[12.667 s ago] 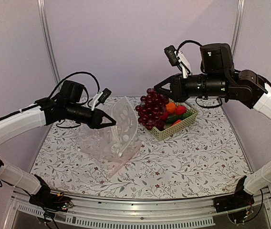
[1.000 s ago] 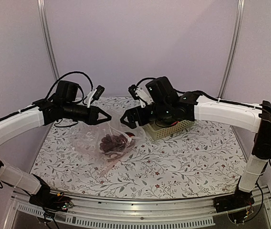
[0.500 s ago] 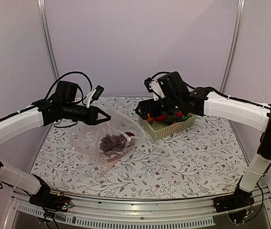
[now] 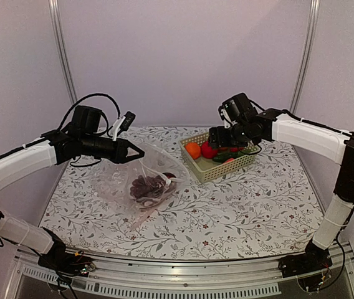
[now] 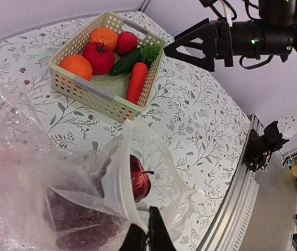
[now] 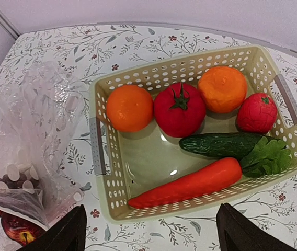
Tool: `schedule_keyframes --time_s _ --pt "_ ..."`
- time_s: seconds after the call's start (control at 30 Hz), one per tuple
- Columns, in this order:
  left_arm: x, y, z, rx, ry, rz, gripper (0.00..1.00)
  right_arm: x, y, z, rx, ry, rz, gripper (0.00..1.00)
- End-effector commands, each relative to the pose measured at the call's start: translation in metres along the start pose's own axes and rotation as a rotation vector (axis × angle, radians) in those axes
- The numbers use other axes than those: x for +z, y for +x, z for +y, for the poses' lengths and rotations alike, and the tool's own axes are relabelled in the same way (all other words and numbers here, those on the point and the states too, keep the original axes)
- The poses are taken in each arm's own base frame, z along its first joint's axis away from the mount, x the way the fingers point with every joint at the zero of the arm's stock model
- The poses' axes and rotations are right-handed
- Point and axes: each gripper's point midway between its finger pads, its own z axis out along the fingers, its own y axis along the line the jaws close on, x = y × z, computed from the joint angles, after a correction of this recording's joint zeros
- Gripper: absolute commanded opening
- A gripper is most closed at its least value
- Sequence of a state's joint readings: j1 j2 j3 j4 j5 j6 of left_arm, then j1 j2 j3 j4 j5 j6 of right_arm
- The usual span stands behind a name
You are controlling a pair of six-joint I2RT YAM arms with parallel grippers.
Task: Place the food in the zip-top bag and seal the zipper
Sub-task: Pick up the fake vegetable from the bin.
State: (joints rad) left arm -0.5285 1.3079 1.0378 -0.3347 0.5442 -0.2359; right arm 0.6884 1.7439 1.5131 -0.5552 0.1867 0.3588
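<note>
Left gripper [image 5: 147, 232]: clenched on the zipper [image 5: 122, 172] rim of the zip-top bag [image 4: 116, 180], mouth held agape.
Right gripper [image 6: 151, 209]: you had it spread wide, holding nothing, above the basket [image 6: 97, 151].
Food: grapes [image 4: 146, 185] and red fruit [image 5: 139, 180] lay inside the bag.
Zipper axis: it seemed to run from the left pinch toward the basket side.
Nearer arm: left, already on the strip; your right jaws stood well apart, bag to their left.

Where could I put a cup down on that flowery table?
The near half of the table, in front of the dotted bag and the basket, lies bare, as does the stretch right of the basket. The far left and centre are crowded.
</note>
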Motion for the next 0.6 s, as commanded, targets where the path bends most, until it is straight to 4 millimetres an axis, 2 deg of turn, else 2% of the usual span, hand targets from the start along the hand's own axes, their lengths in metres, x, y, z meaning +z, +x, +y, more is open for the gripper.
schedule_keyframes --time_s 0.0,0.57 --pt "-0.002 0.000 -0.004 0.021 0.001 -0.008 0.00 0.024 0.023 -0.022 -0.003 0.099 0.083 0.84" --pt "-0.002 0.000 -0.005 0.017 0.013 -0.004 0.00 0.098 0.024 -0.038 0.016 0.129 0.152 0.81"
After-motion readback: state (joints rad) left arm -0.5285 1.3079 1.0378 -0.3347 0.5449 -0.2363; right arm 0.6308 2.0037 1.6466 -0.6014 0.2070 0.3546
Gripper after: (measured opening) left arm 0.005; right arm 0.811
